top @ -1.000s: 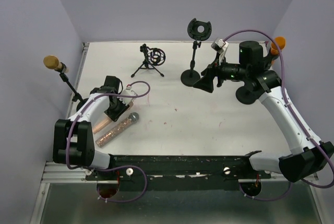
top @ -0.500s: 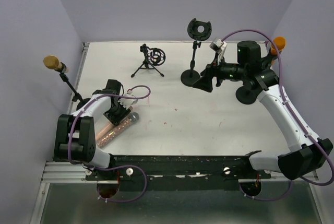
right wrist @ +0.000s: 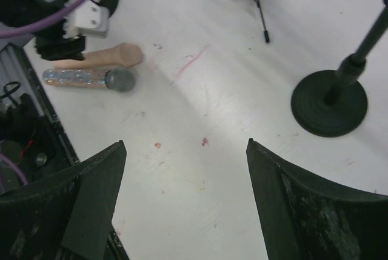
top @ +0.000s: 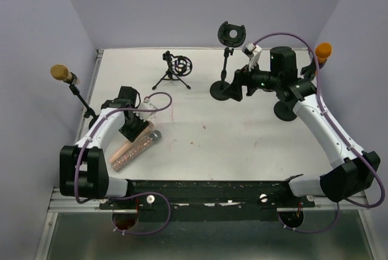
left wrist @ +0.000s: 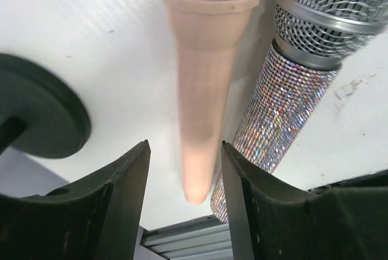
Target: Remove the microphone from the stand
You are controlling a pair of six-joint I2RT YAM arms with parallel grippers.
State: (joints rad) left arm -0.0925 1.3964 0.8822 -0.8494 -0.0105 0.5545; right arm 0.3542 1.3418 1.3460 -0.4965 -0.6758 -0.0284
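A pink microphone (left wrist: 203, 90) lies on the table beside a glitter-handled microphone (left wrist: 291, 102); both show at the front left in the top view, pink (top: 123, 150) and glitter (top: 140, 146). My left gripper (left wrist: 185, 211) is open, its jaws either side of the pink handle's tail without touching it. A gold microphone (top: 59, 72) sits in a stand at the far left. An orange microphone (top: 323, 49) sits in a stand at the far right. My right gripper (right wrist: 185, 205) is open and empty above the table, near an empty clip stand (top: 231, 32).
The empty stand's round base (right wrist: 329, 103) lies just left of my right gripper. A small tripod with a shock mount (top: 176, 67) stands at the back. The gold microphone stand's black base (left wrist: 42, 114) is close to my left gripper. The table's front rail (top: 200, 187) is near.
My left gripper has drawn back a little along the pink microphone, which lies beside the glitter one. My right arm has pulled back toward the far side, the gripper still open.
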